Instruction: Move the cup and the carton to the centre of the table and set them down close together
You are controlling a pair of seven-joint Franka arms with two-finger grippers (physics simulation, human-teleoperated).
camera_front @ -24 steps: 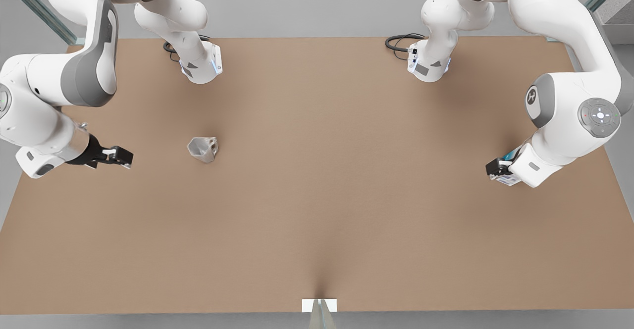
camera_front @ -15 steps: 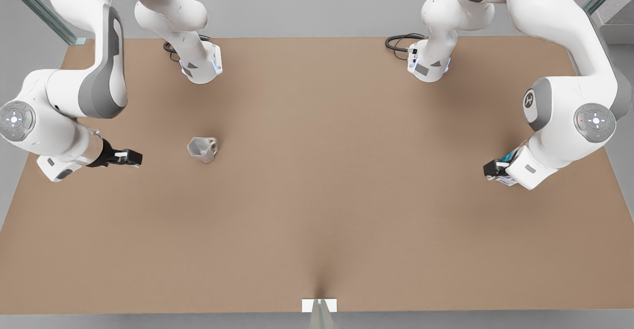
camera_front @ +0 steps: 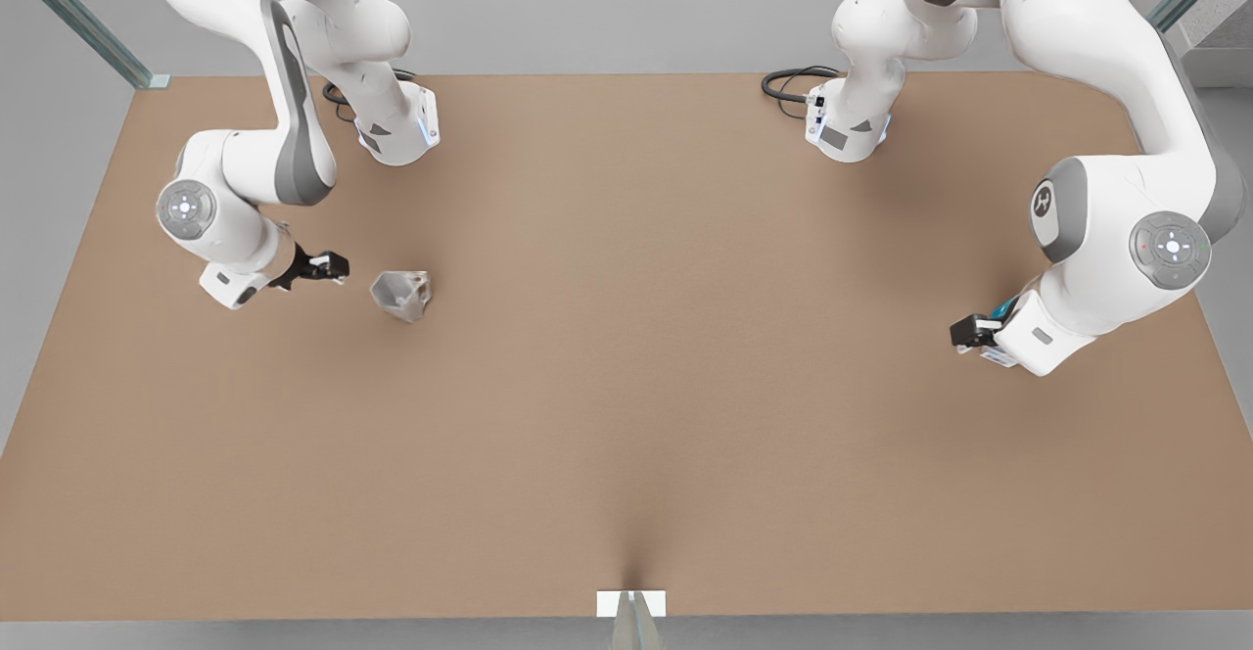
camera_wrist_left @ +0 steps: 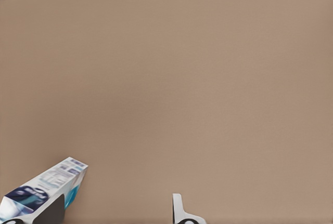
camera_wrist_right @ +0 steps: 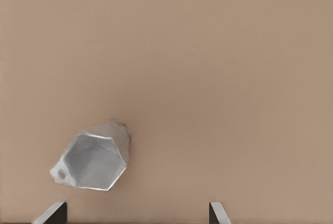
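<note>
In the front view, you're bringing the right gripper [camera_front: 331,266] in beside the cup [camera_front: 401,296], which is standing upright on the table [camera_front: 626,386] toward that view's left. The left gripper [camera_front: 964,334] is sitting over the carton [camera_front: 1000,312] at the far right.

Left wrist view: spread fingers [camera_wrist_left: 179,211], one against the carton [camera_wrist_left: 44,190], which is standing upright, its foot showing out past that finger.

Right wrist view: wide-open fingers [camera_wrist_right: 217,212], and the cup [camera_wrist_right: 93,159] is facing its mouth at you, off-centre.

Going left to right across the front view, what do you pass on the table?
Right gripper → cup → white tab at the near edge → left gripper, with the carton right at it.
</note>
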